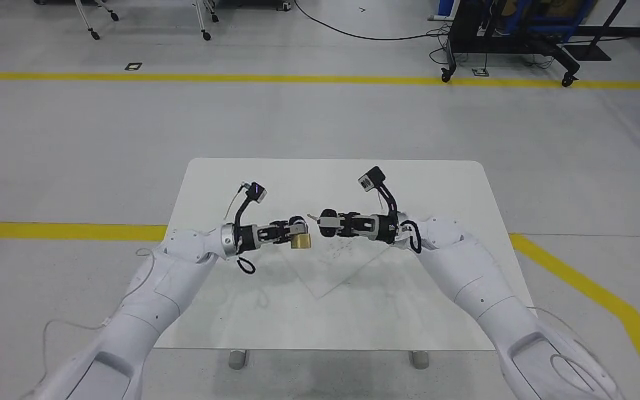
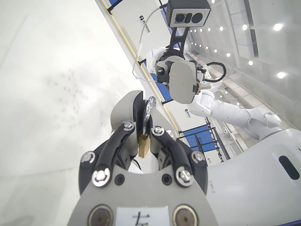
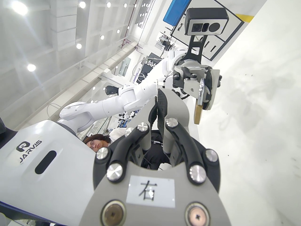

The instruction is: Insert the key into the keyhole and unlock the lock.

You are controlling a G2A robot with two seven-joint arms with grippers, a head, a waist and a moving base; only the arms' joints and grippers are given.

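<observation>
The white table (image 1: 330,180) takes up the middle of the top view, and the two arms meet above its centre. The left gripper (image 2: 147,111) sits at lower centre of its wrist view. Its pads are pinched on the silver shackle of the lock (image 2: 144,147), and the brass body hangs back toward the wrist. The right gripper (image 3: 160,102), at the centre of its own wrist view, has its pads pressed together on a thin metal sliver at the tip, judged to be the key (image 3: 156,88). In the top view the lock and the right gripper are near each other but look apart, so the key is probably not yet in.

The step in hand is alignment. The keyhole face cannot be seen. The left arm should hold the lock rigid with that face turned toward the key. The right arm should bring the blade onto the keyhole's axis before pushing. It should push straight and gently, and turn only once the key is fully seated. A thin pinch may let the key slip or tilt.

Count: one table, two arms, two grippers, one lock, one key.
</observation>
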